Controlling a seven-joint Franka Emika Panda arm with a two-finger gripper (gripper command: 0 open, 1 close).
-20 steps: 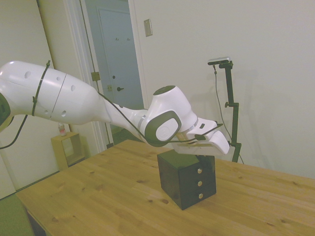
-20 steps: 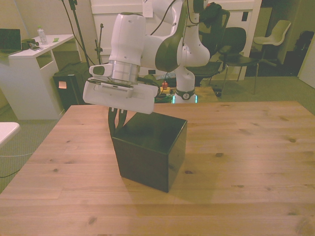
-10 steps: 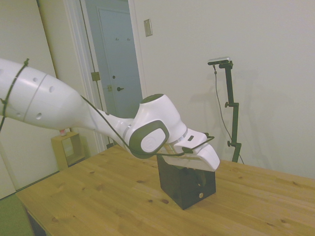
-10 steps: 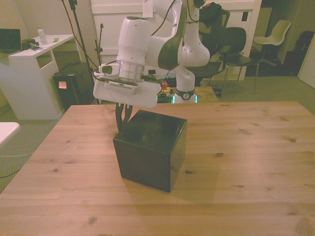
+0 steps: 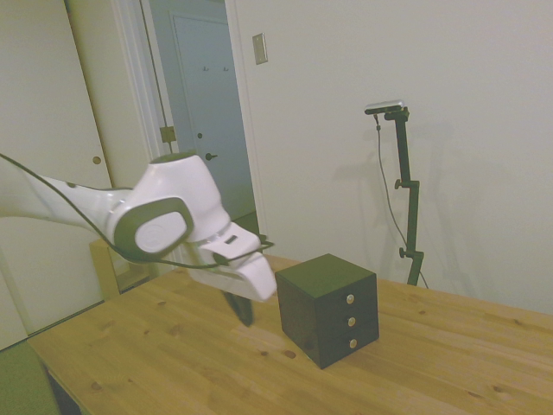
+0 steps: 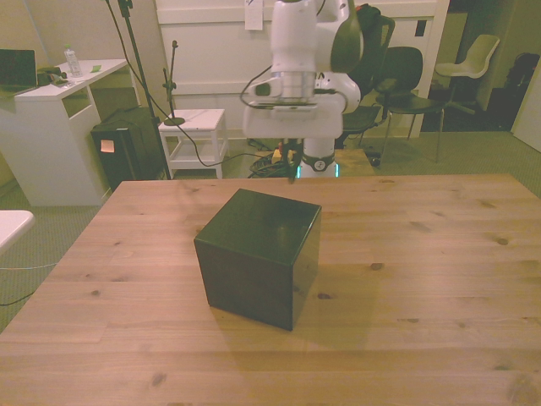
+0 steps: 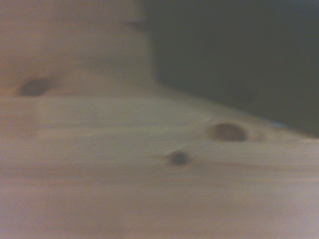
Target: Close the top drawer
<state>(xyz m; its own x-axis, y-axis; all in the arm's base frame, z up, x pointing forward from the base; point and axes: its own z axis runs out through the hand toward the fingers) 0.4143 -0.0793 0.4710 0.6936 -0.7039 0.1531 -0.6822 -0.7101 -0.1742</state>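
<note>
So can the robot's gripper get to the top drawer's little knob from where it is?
Probably not directly. The gripper hangs behind the black cabinet, around the corner from the top drawer and its brass knob. It would need to go around; the table looks free.

A knotty pine counter (image 6: 439, 254); behind it a white desk (image 6: 51, 97), a small white side table (image 6: 193, 123) and dark chairs (image 6: 406, 76).
</note>
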